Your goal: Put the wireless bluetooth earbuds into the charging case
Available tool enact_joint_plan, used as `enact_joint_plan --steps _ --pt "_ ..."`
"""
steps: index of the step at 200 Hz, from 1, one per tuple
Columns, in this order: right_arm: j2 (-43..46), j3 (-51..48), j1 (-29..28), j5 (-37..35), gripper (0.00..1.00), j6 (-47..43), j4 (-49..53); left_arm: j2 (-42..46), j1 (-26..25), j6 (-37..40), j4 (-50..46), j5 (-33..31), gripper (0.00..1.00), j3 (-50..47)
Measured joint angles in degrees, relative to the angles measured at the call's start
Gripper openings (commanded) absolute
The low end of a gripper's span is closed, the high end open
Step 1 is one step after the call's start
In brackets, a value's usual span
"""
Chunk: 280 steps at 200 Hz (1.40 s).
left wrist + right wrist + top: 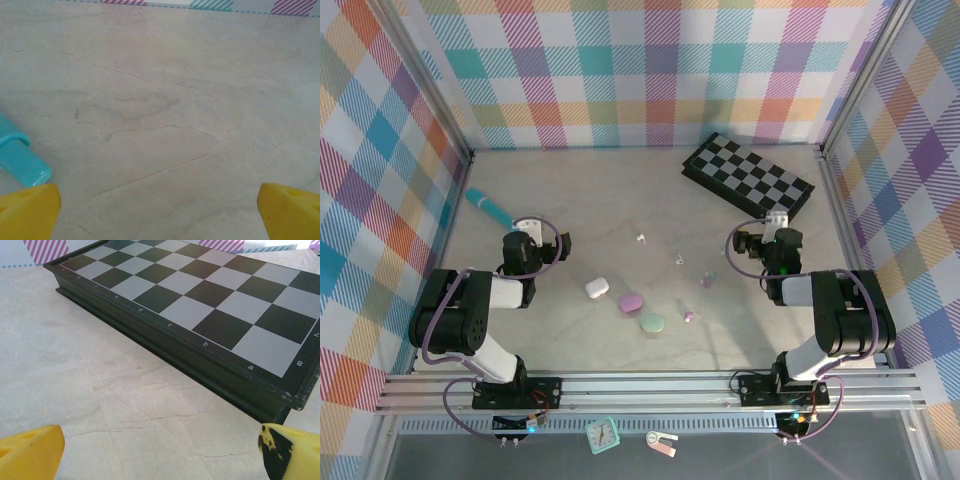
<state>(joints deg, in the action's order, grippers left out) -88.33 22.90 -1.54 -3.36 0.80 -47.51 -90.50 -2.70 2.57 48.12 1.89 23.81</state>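
Observation:
Three pebble-shaped charging cases lie shut mid-table: white (597, 288), pink (631, 302) and mint green (652, 322). Tiny earbuds are scattered to their right: a white one (640, 239), another pale one (680, 259) and two pink ones (688, 315). My left gripper (528, 224) (160, 202) stands open over bare table, left of the cases, yellow fingertips (30, 206) wide apart. On the right side my right gripper (775, 220) (160, 450) is open too, nothing between its fingertips (31, 450), facing the chessboard.
A folded black-and-white chessboard (748, 175) (200, 295) lies at the back right, close ahead of the right gripper. A teal stick-shaped object (488, 206) (20, 160) lies at the back left beside the left gripper. Plaid walls enclose the table.

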Motion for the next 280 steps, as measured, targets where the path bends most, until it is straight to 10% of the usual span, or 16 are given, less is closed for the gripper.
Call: enact_joint_plan --steps 216,280 --pt "0.2 0.0 0.0 0.5 0.99 0.0 0.9 0.0 0.0 0.0 0.0 0.0 1.0 0.0" --pt "16.2 2.6 -3.2 4.7 0.99 -4.7 15.5 13.2 -1.2 -0.2 -14.3 -2.3 1.0 2.5"
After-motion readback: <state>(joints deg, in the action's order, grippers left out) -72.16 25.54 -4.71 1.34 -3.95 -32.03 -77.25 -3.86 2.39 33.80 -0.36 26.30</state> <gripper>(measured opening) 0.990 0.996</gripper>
